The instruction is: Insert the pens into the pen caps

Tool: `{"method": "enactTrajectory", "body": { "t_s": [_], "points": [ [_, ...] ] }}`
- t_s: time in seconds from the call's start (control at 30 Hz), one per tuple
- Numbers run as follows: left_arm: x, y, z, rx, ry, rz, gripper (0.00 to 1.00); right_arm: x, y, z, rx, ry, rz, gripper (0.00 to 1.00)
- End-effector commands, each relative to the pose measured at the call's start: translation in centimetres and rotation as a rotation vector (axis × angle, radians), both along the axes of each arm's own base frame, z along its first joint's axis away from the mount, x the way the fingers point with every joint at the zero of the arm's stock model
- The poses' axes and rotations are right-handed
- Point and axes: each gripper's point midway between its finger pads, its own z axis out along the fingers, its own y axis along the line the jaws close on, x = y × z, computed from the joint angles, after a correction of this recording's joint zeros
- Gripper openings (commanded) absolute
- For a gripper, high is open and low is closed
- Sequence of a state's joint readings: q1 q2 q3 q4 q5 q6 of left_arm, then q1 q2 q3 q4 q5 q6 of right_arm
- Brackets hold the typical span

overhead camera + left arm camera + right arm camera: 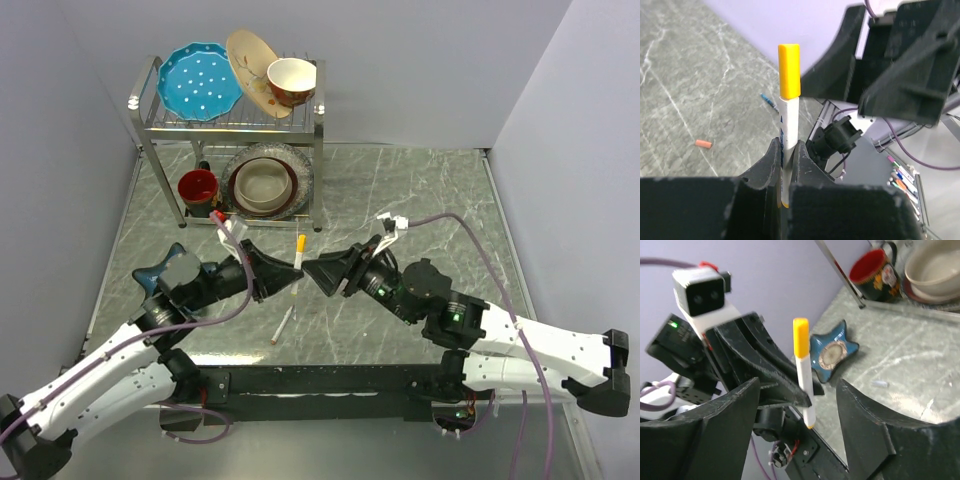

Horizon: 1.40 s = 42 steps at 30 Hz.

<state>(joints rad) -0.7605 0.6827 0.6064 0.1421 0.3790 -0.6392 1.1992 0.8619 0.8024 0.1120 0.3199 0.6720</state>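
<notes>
Capped pen upright in the left gripper (787, 150); right gripper (797, 385) released.
We note the left fingers (771, 161) clenched on the lower barrel of a white-barrelled stick pen (788, 125), which points to 12 o'clock in the left wrist view and carries a yellow-orange plastic cap (789, 70) on its top end. The right jaws stand spread on either side of this pen, not touching it. A small loose orange cap (703, 144) lies on the grey marbled table (685, 75) at 9 o'clock of the held pen, and a dark blue pen (769, 101) at 10 o'clock. From above, a second white pen with a red end (282, 325) lies at 6 o'clock of the two grippers.
</notes>
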Motion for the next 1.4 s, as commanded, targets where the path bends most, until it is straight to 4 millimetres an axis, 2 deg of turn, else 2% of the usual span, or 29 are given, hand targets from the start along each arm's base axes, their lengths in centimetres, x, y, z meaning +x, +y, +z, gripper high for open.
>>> {"method": "enactTrajectory", "body": {
  "t_s": [0.0,0.07,0.17,0.33,0.47,0.57,0.6,0.7,0.77,0.83,0.93,1.0,1.03,1.13,1.2,1.37],
  "points": [
    [-1.7,0.7,2.2,-0.033,-0.085,-0.051,0.01,-0.5,-0.9,5.2,0.046,-0.095,0.015,0.73],
    [-2.8,0.7,2.9,-0.067,-0.110,-0.094,0.01,-0.3,-0.8,6.1,0.045,-0.107,0.005,0.76],
    [-3.8,0.8,2.9,-0.089,-0.115,-0.138,0.01,-0.4,-0.3,7.4,0.040,-0.135,0.025,0.76],
    [-4.4,1.2,2.8,-0.082,-0.135,-0.151,0.01,-0.5,0.3,8.6,0.033,-0.152,0.041,0.72],
    [-5.3,1.4,3.0,-0.095,-0.153,-0.184,0.01,-0.3,0.9,8.4,0.001,-0.147,0.047,0.66],
    [-5.4,1.5,2.8,-0.095,-0.156,-0.184,0.01,-0.8,2.1,8.5,-0.015,-0.164,0.100,0.63],
    [-5.4,1.5,2.7,-0.095,-0.155,-0.183,0.01,-0.7,2.8,7.9,-0.036,-0.158,0.112,0.63],
    [-5.5,1.5,2.8,-0.104,-0.159,-0.186,0.01,-0.7,3.7,7.7,-0.057,-0.147,0.132,0.56],
    [-5.6,1.5,2.9,-0.102,-0.161,-0.187,0.01,-0.7,3.8,7.6,-0.045,-0.138,0.134,0.46],
    [-5.5,1.6,2.9,-0.100,-0.160,-0.181,0.01,-0.7,3.8,6.8,-0.054,-0.125,0.134,0.37],
    [-5.1,1.9,3.3,-0.116,-0.172,-0.146,0.01,-1.3,4.2,5.5,-0.076,-0.107,0.172,0.30],
    [-4.8,2.0,3.1,-0.134,-0.178,-0.129,0.01,-1.9,4.2,3.2,-0.118,-0.075,0.208,0.24],
    [-5.1,2.1,3.2,-0.146,-0.196,-0.134,0.01,-2.1,4.1,2.5,-0.124,-0.065,0.214,0.12],
    [-4.8,2.2,3.4,-0.172,-0.211,-0.117,0.01,-3.4,4.2,0.3,-0.141,-0.031,0.282,0.01],
    [-4.7,2.0,3.6,-0.166,-0.212,-0.116,0.01,-3.7,4.1,-1.4,-0.185,-0.005,0.293,0.00],
    [-3.5,0.8,3.1,-0.116,-0.170,-0.124,0.01,-4.7,3.6,-3.1,-0.215,0.007,0.333,0.00]
  ]
}}
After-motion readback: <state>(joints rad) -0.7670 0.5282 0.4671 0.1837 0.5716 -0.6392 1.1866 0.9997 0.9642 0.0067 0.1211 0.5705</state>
